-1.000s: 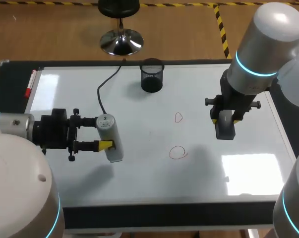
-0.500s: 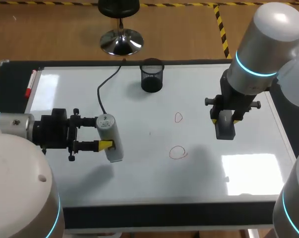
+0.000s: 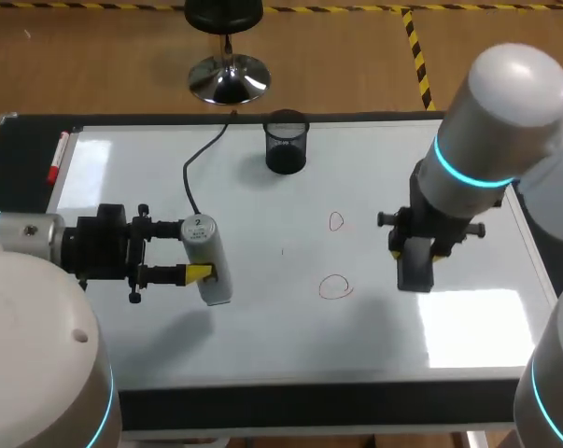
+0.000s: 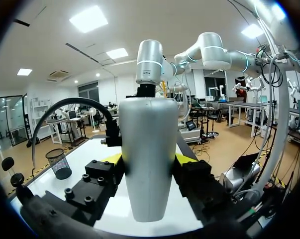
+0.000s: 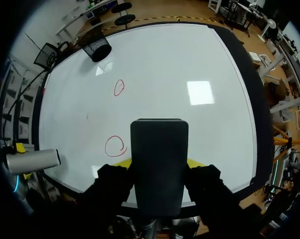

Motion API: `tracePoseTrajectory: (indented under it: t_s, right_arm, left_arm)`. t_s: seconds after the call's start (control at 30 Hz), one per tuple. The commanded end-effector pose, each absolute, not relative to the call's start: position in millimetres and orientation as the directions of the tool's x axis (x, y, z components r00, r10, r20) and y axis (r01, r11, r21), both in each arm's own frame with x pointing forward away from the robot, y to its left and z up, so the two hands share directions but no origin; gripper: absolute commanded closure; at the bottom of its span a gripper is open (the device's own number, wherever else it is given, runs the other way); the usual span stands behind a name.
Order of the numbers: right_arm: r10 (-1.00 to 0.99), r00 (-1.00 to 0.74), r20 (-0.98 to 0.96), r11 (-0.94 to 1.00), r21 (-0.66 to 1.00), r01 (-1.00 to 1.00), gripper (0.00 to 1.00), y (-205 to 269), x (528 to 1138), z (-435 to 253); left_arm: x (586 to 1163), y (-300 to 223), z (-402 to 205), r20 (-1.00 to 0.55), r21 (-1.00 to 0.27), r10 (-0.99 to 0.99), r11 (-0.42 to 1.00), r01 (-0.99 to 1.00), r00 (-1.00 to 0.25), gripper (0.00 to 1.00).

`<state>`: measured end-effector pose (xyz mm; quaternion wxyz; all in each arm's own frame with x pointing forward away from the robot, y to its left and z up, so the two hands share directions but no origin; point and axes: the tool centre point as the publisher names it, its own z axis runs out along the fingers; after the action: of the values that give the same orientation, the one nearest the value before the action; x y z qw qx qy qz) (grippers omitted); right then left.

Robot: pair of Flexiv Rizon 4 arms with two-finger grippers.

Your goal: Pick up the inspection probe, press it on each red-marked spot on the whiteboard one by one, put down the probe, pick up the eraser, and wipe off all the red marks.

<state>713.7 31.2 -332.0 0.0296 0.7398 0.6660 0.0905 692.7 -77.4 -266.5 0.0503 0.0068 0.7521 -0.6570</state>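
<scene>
The whiteboard [image 3: 262,327] covers the table and carries two red loops, a small one [image 3: 336,221] and a larger one [image 3: 335,287]. My left gripper [image 3: 195,250] is shut on the silver inspection probe [image 3: 209,266], held upright over the board's left part; its black cable [image 3: 192,173] trails to the far edge. In the left wrist view the probe [image 4: 149,154] fills the space between the yellow tips. My right gripper [image 3: 416,252] is shut on the dark grey eraser [image 3: 415,273], just right of the larger loop. From the right wrist, the eraser [image 5: 158,159] hangs beside that loop [image 5: 115,146].
A black mesh cup [image 3: 286,142] stands at the board's far middle. A red marker [image 3: 55,159] lies along the far left edge. The right half of the board shows only light reflections.
My right arm has moved back and a little left with the eraser, closer to the larger red loop. The left arm and probe have not moved.
</scene>
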Motion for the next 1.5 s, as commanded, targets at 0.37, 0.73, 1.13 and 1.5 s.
tracePoseTrajectory:
  t_s: [0.37, 0.73, 1.13, 1.5]
  right_arm:
    - [0.985, 0.119, 0.126, -0.136, 0.138, 0.981, 1.00, 73.4, 677.9, -335.1]
    - [0.988, 0.069, 0.140, -0.081, 0.081, 0.993, 1.00, 120.7, 674.5, -353.3]
    - [0.989, 0.044, 0.141, -0.052, 0.056, 0.997, 1.00, 164.7, 681.0, -370.1]
    - [0.989, 0.044, 0.139, -0.050, 0.041, 0.998, 1.00, 186.6, 692.1, -382.9]
  left_arm:
    - [691.4, -77.2, -265.6, -0.088, -0.988, -0.059, 0.135, 0.080, -0.994, 1.00]
    - [691.4, -77.2, -265.6, -0.088, -0.988, -0.059, 0.135, 0.080, -0.994, 1.00]
    - [691.4, -77.2, -265.6, -0.088, -0.988, -0.059, 0.135, 0.080, -0.994, 1.00]
    - [691.4, -77.2, -265.6, -0.088, -0.988, -0.059, 0.135, 0.080, -0.994, 1.00]
